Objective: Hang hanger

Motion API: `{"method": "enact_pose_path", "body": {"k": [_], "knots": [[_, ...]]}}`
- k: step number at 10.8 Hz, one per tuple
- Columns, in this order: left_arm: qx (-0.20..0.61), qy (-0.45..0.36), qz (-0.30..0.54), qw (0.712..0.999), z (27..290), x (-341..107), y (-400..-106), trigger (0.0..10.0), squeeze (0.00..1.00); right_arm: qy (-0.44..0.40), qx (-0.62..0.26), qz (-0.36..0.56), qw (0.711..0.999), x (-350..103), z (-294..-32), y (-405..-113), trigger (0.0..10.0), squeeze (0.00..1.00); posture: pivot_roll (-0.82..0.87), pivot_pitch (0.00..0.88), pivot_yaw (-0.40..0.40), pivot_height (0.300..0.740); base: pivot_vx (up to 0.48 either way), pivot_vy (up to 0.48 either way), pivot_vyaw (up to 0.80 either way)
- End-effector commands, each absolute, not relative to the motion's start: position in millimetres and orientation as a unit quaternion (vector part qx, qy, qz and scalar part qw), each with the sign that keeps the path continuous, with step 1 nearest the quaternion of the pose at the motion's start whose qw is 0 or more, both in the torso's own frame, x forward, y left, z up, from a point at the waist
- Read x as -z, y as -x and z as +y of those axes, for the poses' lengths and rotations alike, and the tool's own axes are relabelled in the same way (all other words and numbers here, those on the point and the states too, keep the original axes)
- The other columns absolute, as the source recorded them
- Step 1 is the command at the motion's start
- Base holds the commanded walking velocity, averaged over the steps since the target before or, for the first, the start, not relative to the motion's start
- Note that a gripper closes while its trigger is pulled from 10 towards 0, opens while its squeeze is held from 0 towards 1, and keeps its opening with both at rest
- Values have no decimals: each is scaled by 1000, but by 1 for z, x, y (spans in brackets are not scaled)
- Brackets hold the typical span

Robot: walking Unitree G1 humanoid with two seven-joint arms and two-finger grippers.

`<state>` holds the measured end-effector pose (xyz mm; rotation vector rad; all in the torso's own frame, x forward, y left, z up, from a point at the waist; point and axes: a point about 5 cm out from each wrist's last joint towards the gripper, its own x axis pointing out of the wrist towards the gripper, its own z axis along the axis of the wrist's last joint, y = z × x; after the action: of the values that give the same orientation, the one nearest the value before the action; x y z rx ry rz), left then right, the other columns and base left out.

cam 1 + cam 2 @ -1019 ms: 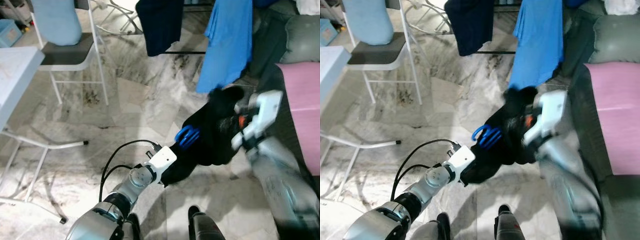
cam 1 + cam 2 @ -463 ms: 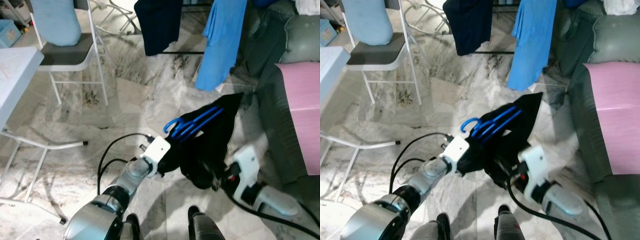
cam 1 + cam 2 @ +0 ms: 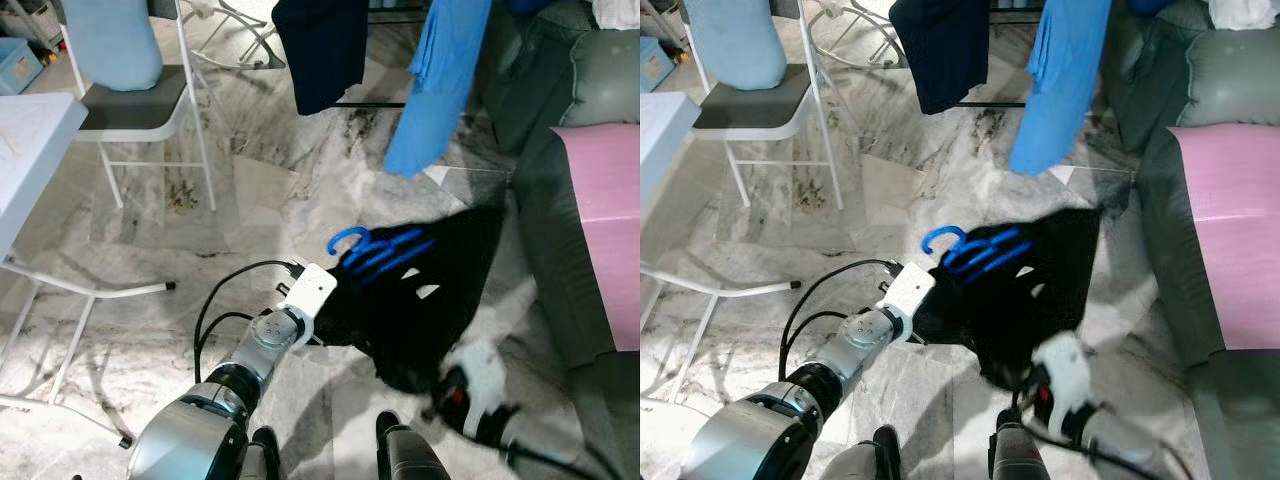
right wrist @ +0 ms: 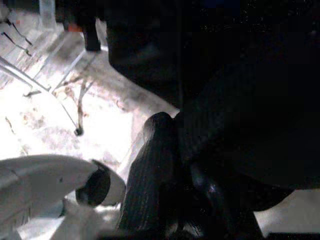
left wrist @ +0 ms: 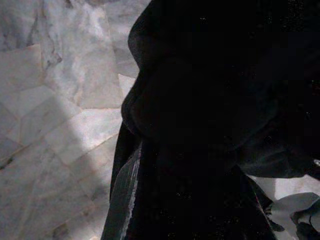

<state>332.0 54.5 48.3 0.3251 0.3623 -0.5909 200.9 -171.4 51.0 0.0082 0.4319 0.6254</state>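
A blue plastic hanger [image 3: 385,252] lies against the outside of a black garment [image 3: 425,300], its hook [image 3: 345,238] and bars in plain view. My left gripper [image 3: 335,302] is buried in the cloth just under the hook and is shut on the garment at the hanger's neck; the left wrist view shows dark folds [image 5: 210,115] over marble floor. My right arm [image 3: 472,392] is blurred low on the right at the garment's lower edge. In the right wrist view one ribbed black finger [image 4: 150,175] presses against dark cloth [image 4: 250,125], closed on it.
Ahead hangs a navy garment [image 3: 320,50] and a blue shirt [image 3: 440,90] on a rack. A white folding chair [image 3: 135,100] with a light blue cushion and a white table [image 3: 25,150] stand left. A grey sofa with a pink cover [image 3: 605,210] lines the right.
My right arm swept from the garment's upper right down to its lower edge. The black garment spread out wider and the hanger's hook shifted a little to the left.
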Motion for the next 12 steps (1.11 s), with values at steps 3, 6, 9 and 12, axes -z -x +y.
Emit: {"method": "enact_pose_path", "body": {"k": [3, 6, 9, 12], "knots": [[271, -137, 164, 938, 53, -55, -337, 0, 0, -14, -322, 248, 914, -34, -165, -187, 0, 0, -357, 257, 109, 740, 0, 0, 0], [271, -137, 164, 938, 53, -55, -337, 0, 0, -14, -322, 248, 914, -34, -165, -187, 0, 0, -357, 257, 109, 740, 0, 0, 0], [271, -137, 164, 938, 53, -55, -337, 0, 0, -14, -322, 248, 914, -34, -165, -187, 0, 0, -357, 257, 109, 740, 0, 0, 0], [269, -136, 165, 939, 54, -55, -337, 0, 0, -21, -319, 246, 915, -32, -166, -187, 0, 0, -361, 257, 109, 740, 0, 0, 0]]}}
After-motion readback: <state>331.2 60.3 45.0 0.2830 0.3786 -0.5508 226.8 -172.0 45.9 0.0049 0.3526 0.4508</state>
